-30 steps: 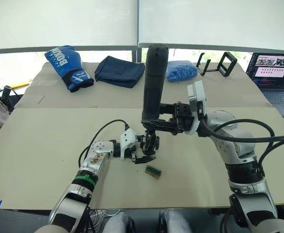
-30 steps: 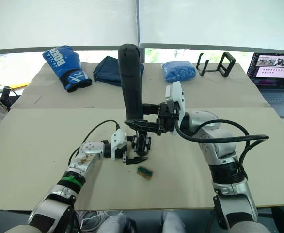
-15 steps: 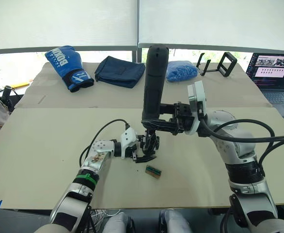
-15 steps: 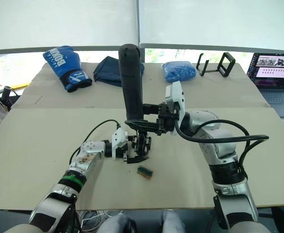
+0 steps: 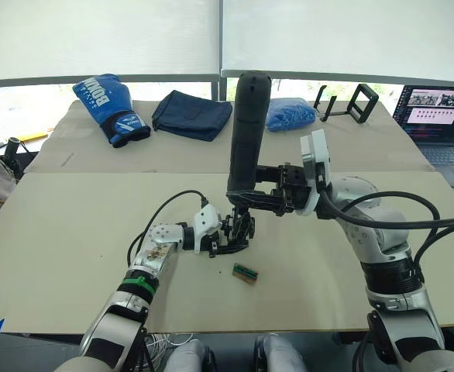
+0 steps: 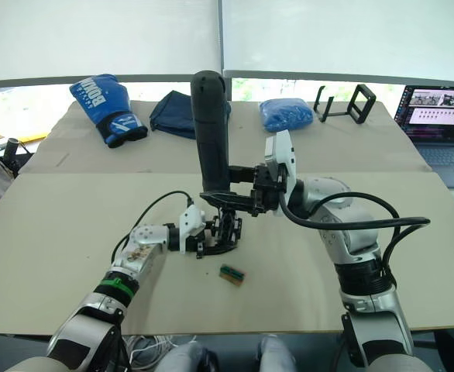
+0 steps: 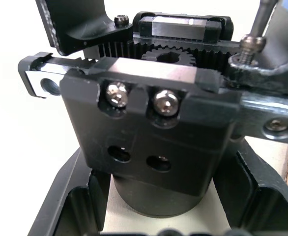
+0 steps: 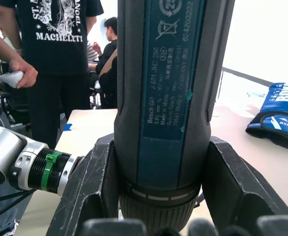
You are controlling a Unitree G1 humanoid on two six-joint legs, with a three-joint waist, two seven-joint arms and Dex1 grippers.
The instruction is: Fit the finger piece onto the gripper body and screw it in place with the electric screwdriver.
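The right gripper is clamping the electric screwdriver low on its barrel, both black fingers closed tight against the housing just above the collar, so the long dark body is standing nearly upright near the middle of the table with its rounded end far up and its thin bit pointing down. Directly under it, the left gripper is holding the gripper body with its fingers closed on the rounded base from either side; the left wrist view is showing the block face with two seated screws, two empty holes below them, and the bit coming down at the right edge onto another screw head. Whether the finger piece is already seated on that assembly is hard to tell. The screwdriver is looking heavy and top-loaded, with smooth stiff plastic that may be twisting in the grip once the motor bites, so the low hold near the collar is probably the steadiest place. The gripper body is looking rigid but small and fiddly, with exposed rack teeth; taking it by the plain round base is keeping the fingers away from the gear and screws. A small green-and-brown block is lying just near of the work.
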